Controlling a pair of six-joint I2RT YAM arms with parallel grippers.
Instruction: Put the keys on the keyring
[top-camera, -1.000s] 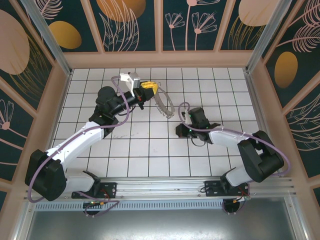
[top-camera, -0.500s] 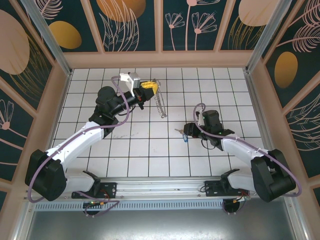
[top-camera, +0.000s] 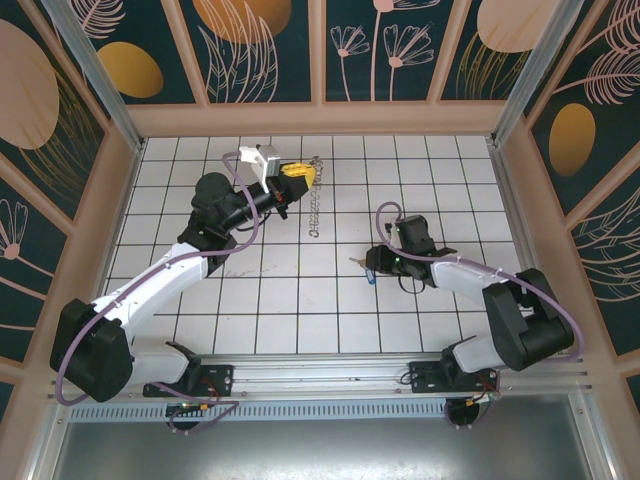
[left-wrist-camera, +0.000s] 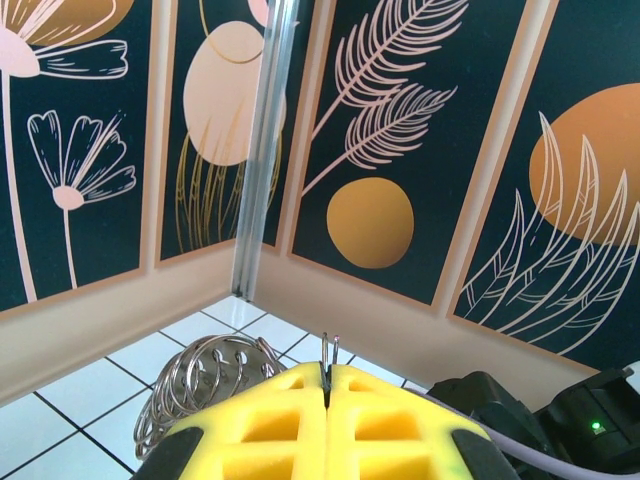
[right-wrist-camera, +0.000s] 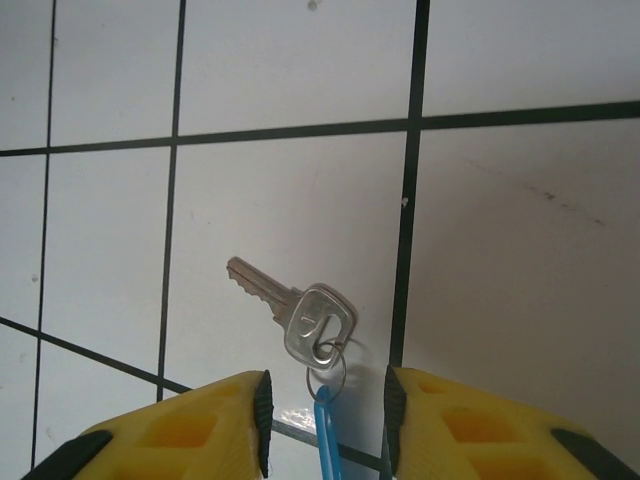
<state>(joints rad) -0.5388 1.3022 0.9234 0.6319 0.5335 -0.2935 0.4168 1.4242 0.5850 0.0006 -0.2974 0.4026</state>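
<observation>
Swinging back left, my right fingers (top-camera: 372, 264) are hovering released over the key (right-wrist-camera: 300, 312) lying on the table (right-wrist-camera: 100, 80), straddling its blue tag (right-wrist-camera: 322, 440), my left fingers (left-wrist-camera: 305, 412) are clenching the keyring (left-wrist-camera: 195, 380).

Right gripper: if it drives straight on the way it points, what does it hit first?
Likely the thin blue tag between the open jaws of the right gripper, then the small silver key ringed to it, lying on the white tiled tabletop. Depth is hard to judge.

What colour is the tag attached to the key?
Blue tag on a silver key; clearest in the right wrist view.
</observation>
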